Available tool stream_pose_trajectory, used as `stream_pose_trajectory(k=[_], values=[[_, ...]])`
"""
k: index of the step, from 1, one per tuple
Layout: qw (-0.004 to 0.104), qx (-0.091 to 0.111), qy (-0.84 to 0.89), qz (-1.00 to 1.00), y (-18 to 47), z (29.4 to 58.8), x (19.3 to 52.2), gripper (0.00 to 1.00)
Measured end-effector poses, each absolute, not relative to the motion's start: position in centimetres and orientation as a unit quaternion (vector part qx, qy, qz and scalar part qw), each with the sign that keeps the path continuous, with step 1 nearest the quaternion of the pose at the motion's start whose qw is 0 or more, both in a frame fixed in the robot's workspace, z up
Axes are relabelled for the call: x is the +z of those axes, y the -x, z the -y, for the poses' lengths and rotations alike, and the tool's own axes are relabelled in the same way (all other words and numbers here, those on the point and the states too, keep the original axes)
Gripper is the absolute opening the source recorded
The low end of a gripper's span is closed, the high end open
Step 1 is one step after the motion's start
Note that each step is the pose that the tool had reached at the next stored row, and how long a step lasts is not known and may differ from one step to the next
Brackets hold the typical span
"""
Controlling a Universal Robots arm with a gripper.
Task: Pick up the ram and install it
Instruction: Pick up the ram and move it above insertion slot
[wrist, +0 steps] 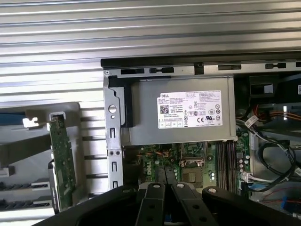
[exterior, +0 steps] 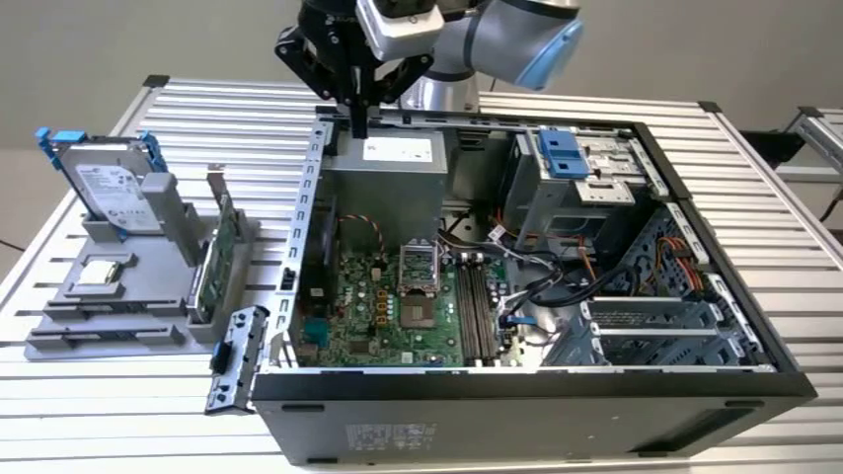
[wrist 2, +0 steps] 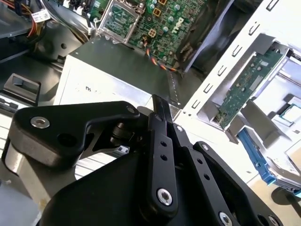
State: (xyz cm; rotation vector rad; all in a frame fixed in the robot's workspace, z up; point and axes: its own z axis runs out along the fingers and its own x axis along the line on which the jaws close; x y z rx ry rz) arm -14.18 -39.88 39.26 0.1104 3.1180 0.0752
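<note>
Black jointed fingers [wrist 2: 160,150], closed together and holding nothing, above boxy grey power supply [exterior: 382,183]

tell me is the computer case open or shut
Open: the computer case has no side cover on, so the motherboard and power supply inside show plainly.

Bright, even light, with glare whitening the power supply [wrist 2: 94,87] in the second wrist view.
</note>
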Motion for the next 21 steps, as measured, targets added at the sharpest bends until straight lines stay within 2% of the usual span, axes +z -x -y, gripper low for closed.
stream_pose_trajectory(k=[21], values=[[0.01, 0.024, -0.035, -0.999, 17.9, 39.9, 39.3, 0.0]])
